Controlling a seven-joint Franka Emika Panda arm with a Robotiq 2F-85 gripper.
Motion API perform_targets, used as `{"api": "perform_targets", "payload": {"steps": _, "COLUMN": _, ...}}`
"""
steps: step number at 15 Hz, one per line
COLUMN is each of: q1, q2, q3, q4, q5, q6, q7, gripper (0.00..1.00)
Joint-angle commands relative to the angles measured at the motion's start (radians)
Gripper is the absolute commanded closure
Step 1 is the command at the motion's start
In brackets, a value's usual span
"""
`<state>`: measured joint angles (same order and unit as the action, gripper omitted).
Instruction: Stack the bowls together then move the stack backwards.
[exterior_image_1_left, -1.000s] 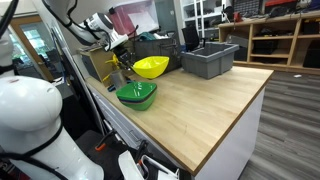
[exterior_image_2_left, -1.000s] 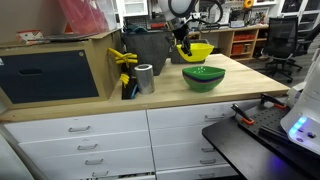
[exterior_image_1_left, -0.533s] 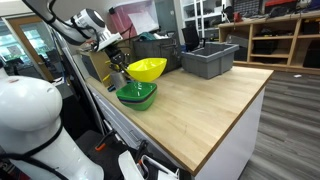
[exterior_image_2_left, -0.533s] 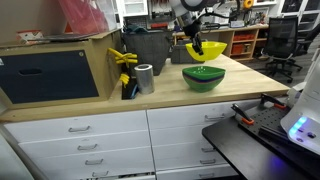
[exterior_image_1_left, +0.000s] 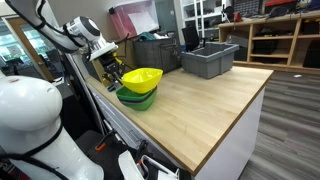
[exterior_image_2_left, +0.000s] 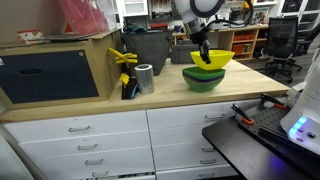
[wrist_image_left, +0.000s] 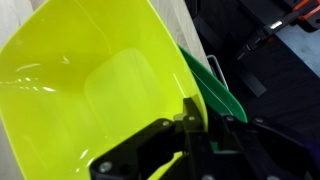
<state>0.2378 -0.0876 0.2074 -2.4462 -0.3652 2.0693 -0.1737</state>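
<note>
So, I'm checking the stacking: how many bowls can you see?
2. The yellow bowl is held by the gripper over the green bowl on the worktop. Another could be nested unseen under the green.

yellow bowl (exterior_image_1_left: 141, 76): glossy bright yellow, plain, with white glints of light on its inside
green bowl (exterior_image_1_left: 137, 99): shiny mid green, plain, darker in the shade under the yellow one
fingers (wrist_image_left: 192, 112): matte black
tabletop (exterior_image_1_left: 205, 100): pale wood with faint straight grain; its side edge is a darker brown
bins (exterior_image_1_left: 210, 60): dark grey, unpatterned, near a back corner of the tabletop
cylinder (exterior_image_2_left: 145, 78): silver-grey
drawers (exterior_image_2_left: 100, 135): white, with pale handles
</note>
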Motion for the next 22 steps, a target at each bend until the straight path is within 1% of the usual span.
{"api": "perform_targets", "payload": {"steps": 1, "q1": 0.010, "q2": -0.006, "q3": 0.017, "q4": -0.023, "q5": 0.022, "q6": 0.058, "q7": -0.031, "gripper": 0.98}}
{"api": "perform_targets", "payload": {"steps": 4, "q1": 0.017, "q2": 0.009, "q3": 0.029, "q4": -0.017, "q5": 0.043, "q6": 0.086, "q7": -0.039, "gripper": 0.98}}
{"api": "perform_targets", "payload": {"steps": 9, "q1": 0.028, "q2": 0.004, "q3": 0.040, "q4": -0.009, "q5": 0.124, "q6": 0.077, "q7": -0.082, "gripper": 0.98}}
{"api": "perform_targets", "payload": {"steps": 10, "q1": 0.028, "q2": 0.000, "q3": 0.041, "q4": -0.008, "q5": 0.128, "q6": 0.075, "q7": -0.083, "gripper": 0.66}}
{"api": "perform_targets", "payload": {"steps": 11, "q1": 0.028, "q2": -0.004, "q3": 0.041, "q4": -0.007, "q5": 0.134, "q6": 0.077, "q7": -0.099, "gripper": 0.65}}
{"api": "perform_targets", "payload": {"steps": 14, "q1": 0.029, "q2": -0.020, "q3": 0.039, "q4": -0.001, "q5": 0.122, "q6": 0.076, "q7": -0.143, "gripper": 0.45}}
{"api": "perform_targets", "payload": {"steps": 15, "q1": 0.030, "q2": -0.027, "q3": 0.038, "q4": 0.000, "q5": 0.124, "q6": 0.076, "q7": -0.169, "gripper": 0.36}}
{"api": "perform_targets", "payload": {"steps": 17, "q1": 0.033, "q2": -0.044, "q3": 0.034, "q4": 0.002, "q5": 0.139, "q6": 0.068, "q7": -0.247, "gripper": 0.23}}
{"api": "perform_targets", "payload": {"steps": 18, "q1": 0.035, "q2": -0.051, "q3": 0.032, "q4": 0.003, "q5": 0.151, "q6": 0.064, "q7": -0.284, "gripper": 0.15}}
{"api": "perform_targets", "payload": {"steps": 20, "q1": 0.041, "q2": -0.062, "q3": 0.024, "q4": -0.001, "q5": 0.226, "q6": 0.063, "q7": -0.360, "gripper": 0.01}}
{"api": "perform_targets", "payload": {"steps": 22, "q1": 0.045, "q2": -0.059, "q3": 0.018, "q4": 0.000, "q5": 0.302, "q6": 0.064, "q7": -0.406, "gripper": 0.00}}
